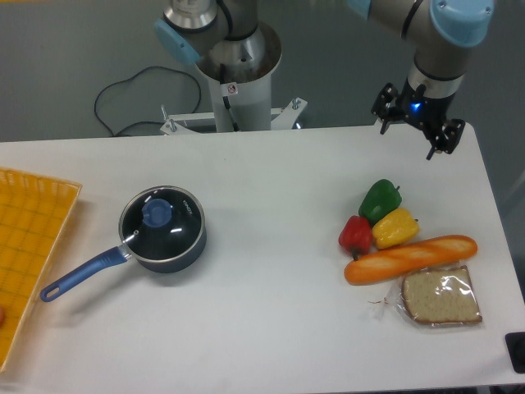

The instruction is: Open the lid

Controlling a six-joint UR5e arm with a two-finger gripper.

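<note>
Far toward eight o'clock from the open, empty claw, well apart, the round clear glass lid with a blue centre knob sits closed on a dark blue long-handled saucepan. Both rest on the white surface against a grey room.

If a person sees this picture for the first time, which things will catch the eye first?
Probably the bright food at the right: a green pepper, a yellow pepper and a red pepper above a long baguette. On the left sits the dark blue saucepan, the lid on it. The end effector hangs far off, above the table's back right edge.
</note>
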